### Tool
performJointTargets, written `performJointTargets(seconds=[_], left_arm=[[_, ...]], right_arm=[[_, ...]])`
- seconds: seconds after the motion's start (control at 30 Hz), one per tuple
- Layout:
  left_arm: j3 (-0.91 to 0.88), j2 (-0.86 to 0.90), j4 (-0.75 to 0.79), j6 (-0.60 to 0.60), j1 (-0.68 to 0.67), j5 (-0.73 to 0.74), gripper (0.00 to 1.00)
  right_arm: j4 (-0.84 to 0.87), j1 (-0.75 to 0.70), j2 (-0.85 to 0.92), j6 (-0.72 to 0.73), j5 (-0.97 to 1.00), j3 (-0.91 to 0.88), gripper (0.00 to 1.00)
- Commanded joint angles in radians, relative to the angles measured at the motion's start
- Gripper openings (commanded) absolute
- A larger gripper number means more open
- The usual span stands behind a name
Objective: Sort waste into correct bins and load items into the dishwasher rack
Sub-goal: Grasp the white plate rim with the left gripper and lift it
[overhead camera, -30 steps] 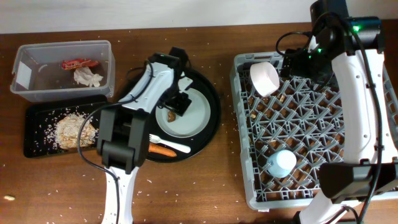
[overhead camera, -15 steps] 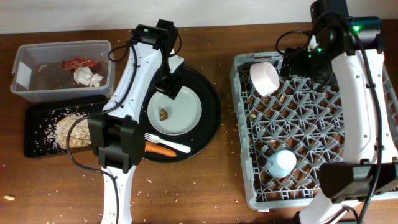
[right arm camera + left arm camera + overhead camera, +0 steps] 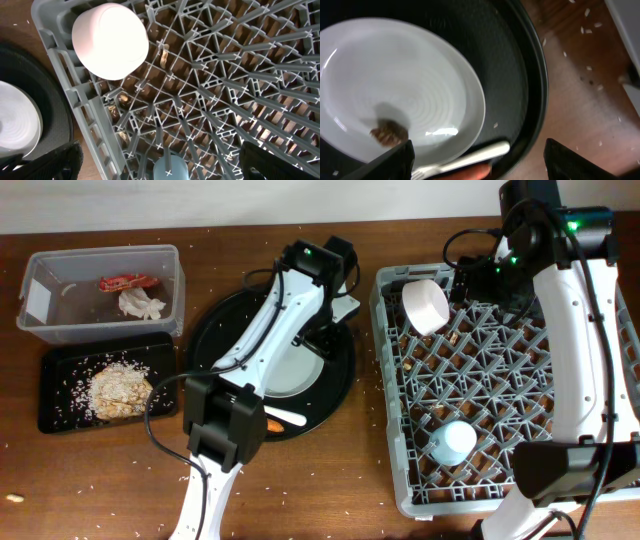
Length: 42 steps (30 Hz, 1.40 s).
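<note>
The left arm (image 3: 285,320) lies across the round black tray (image 3: 215,330) and, seen from overhead, covers part of the plate (image 3: 405,80) and all of the brown food bit (image 3: 387,134); the wrist camera shows both plainly, the bit resting on the plate's lower left. The left hand (image 3: 479,152) hangs over the tray's right side, fingers spread wide and holding nothing; below the gap between them lies the plate's right part; the white fork (image 3: 470,156) is on the tray just beside the plate's edge, with the carrot (image 3: 272,426) next to it (mostly hidden by the arm). At the far left the clear tub (image 3: 100,252) holds the red wrapper (image 3: 125,282) and the tissue (image 3: 142,306); in front of it the flat black tray (image 3: 60,405) carries the grain scraps (image 3: 115,390); loose rice grains (image 3: 375,385) dot the brown wooden worktop (image 3: 320,490).

The right hand (image 3: 160,147) hovers over the back left part of the rack (image 3: 520,370), fingers wide apart and empty; the white bowl (image 3: 110,40) sits tilted in that corner, and the blue cup (image 3: 452,442) sits nearer the front.

The plate is smooth and glossy with fine concentric rings; the round tray is matte with a raised rim; the rack is grey plastic, a lattice of triangles with upright pegs; the wrapper is shiny, the tissue crumpled, the scraps a coarse beige heap.
</note>
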Motion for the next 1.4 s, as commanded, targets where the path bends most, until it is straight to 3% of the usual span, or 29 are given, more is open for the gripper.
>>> performJointTargets(seconds=[0.0, 0.4, 0.43, 0.5, 0.53, 0.7, 0.9, 1.37], left_arm=[[-0.084, -0.006, 0.075, -0.032, -0.016, 0.014, 0.81], [-0.353, -0.006, 0.308, -0.118, -0.015, -0.034, 0.65], [-0.363, -0.006, 0.319, -0.118, -0.016, -0.035, 0.6], [-0.365, -0.006, 0.323, -0.117, -0.016, -0.043, 0.37], [-0.365, -0.006, 0.327, -0.118, -0.016, -0.054, 0.31], [-0.401, -0.003, 0.363, -0.111, -0.016, -0.08, 0.28], [-0.425, 0.0, 0.371, -0.098, -0.016, -0.129, 0.01], [-0.316, -0.145, 0.265, -0.126, -0.002, -0.209, 0.01]], right_arm=[[-0.004, -0.006, 0.002, -0.007, -0.005, -0.003, 0.99], [-0.005, -0.006, 0.002, -0.007, -0.006, -0.003, 0.99], [-0.005, -0.006, 0.002, -0.007, -0.006, -0.003, 0.98], [-0.005, -0.006, 0.002, -0.007, -0.006, -0.003, 0.98], [-0.005, -0.006, 0.002, -0.006, -0.006, -0.003, 0.99], [-0.004, -0.006, 0.002, -0.007, -0.006, -0.003, 0.98], [-0.004, -0.006, 0.002, -0.007, -0.005, -0.003, 0.98], [0.035, -0.006, 0.002, -0.006, -0.006, -0.003, 0.99]])
